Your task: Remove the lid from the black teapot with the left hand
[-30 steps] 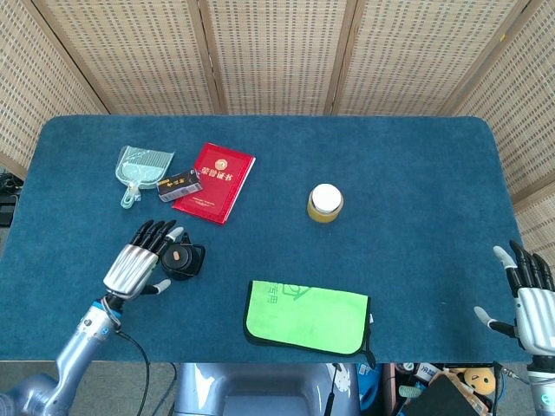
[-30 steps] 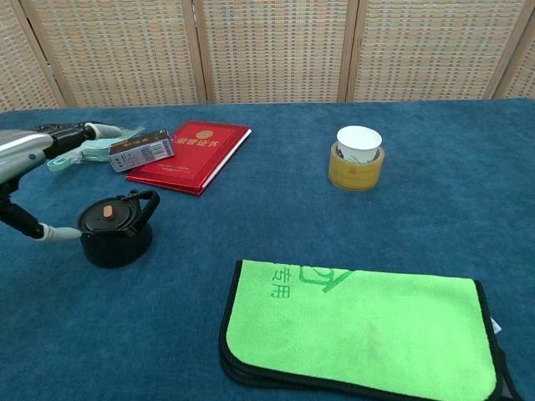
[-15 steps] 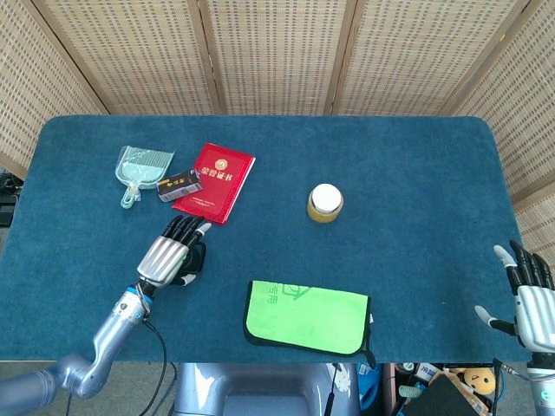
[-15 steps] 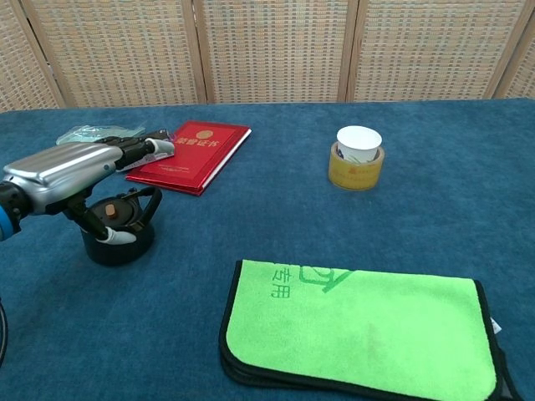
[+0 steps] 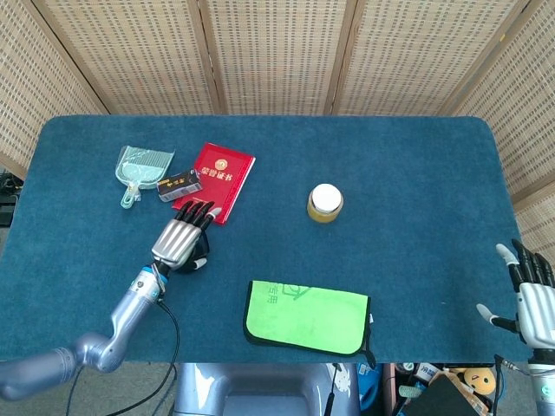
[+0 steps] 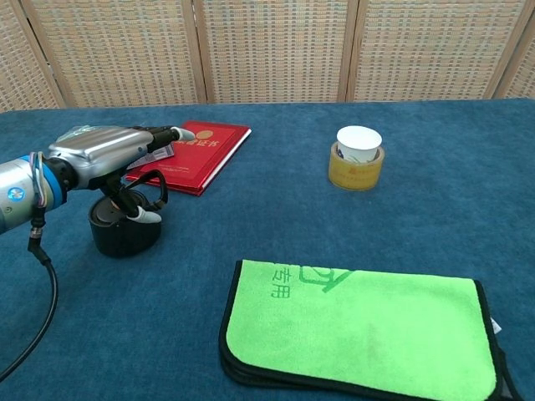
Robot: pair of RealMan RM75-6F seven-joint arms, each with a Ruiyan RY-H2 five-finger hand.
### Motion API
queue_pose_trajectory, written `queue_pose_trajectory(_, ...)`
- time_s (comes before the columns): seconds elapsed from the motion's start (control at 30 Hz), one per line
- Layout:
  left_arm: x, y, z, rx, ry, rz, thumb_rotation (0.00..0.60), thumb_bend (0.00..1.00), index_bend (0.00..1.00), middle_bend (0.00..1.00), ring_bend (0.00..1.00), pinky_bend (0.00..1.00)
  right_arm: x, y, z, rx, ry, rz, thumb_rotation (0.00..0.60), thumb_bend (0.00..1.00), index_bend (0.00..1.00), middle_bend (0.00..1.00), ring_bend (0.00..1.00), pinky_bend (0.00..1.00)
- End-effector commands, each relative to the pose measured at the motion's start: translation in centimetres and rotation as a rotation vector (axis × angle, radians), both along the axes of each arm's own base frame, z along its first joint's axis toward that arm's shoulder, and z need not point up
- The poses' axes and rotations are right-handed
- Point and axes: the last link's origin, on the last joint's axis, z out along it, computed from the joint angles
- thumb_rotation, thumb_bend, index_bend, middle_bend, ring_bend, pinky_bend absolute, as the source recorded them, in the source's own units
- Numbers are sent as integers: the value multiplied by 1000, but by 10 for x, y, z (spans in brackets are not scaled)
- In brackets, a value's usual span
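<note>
The black teapot [image 6: 125,236] stands on the blue table near the left front; in the head view only its edge [image 5: 200,262] shows beneath my hand. My left hand [image 6: 107,153] hovers flat over the pot with fingers stretched toward the red booklet, and its thumb [image 6: 144,215] hangs down beside the pot's top and handle. That hand [image 5: 182,240] covers the lid, which I cannot see in either view. It holds nothing. My right hand [image 5: 533,299] stays at the table's far right front corner, fingers spread and empty.
A red booklet [image 5: 215,180] lies just beyond the teapot, with a small box [image 5: 179,185] and a teal dustpan [image 5: 141,169] to its left. A yellow jar with a white top [image 6: 357,157] stands mid-table. A folded green cloth [image 6: 368,330] lies at the front.
My left hand has moved from beside the teapot's left side to above it, now covering the lid. The teapot has shifted slightly right and back, and the right hand has stayed put.
</note>
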Motion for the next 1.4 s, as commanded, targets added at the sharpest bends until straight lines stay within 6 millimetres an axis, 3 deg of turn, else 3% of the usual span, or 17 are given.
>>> queue_pose_trajectory(0.03, 7, 12, -4, 3, -11, 23, 600, 204, 0, 0, 0, 0, -1, -1, 0, 1, 0, -5, 600, 0, 0, 0, 0, 0)
queue_pose_trajectory(0.17, 11, 25, -2, 17, -36, 79, 600, 204, 0, 0, 0, 0, -3, -1, 1, 2, 0, -11, 600, 0, 0, 0, 0, 0)
queue_pose_trajectory(0.43, 7, 19, 14, -1, -80, 84, 600, 204, 0, 0, 0, 0, -2, 0, 0, 4, 6, -11, 600, 0, 0, 0, 0, 0)
queue_pose_trajectory(0.83, -14, 5, 67, -44, -82, 69, 600, 204, 0, 0, 0, 0, 2, 3, -3, 17, 19, -7, 600, 0, 0, 0, 0, 0)
queue_pose_trajectory(0.9, -17, 5, 71, -62, -63, 73, 600, 204, 34, 0, 0, 0, 1, 3, -2, 16, 19, -8, 600, 0, 0, 0, 0, 0)
queue_pose_trajectory(1.03, -25, 7, 75, -100, -13, 80, 600, 205, 248, 0, 0, 0, 1, 2, -2, 18, 18, -11, 600, 0, 0, 0, 0, 0)
queue_pose_trajectory(1.13, -30, 8, 77, -114, 8, 86, 600, 204, 325, 0, 0, 0, 0, 2, -3, 21, 19, -13, 600, 0, 0, 0, 0, 0)
queue_pose_trajectory(1.3, -33, 10, 75, -124, 25, 99, 600, 210, 356, 0, 0, 0, 1, 2, -4, 27, 23, -14, 600, 0, 0, 0, 0, 0)
queue_pose_trajectory(1.4, -33, 11, 72, -123, 38, 98, 600, 264, 369, 0, 0, 0, 0, 2, -4, 29, 25, -16, 600, 0, 0, 0, 0, 0)
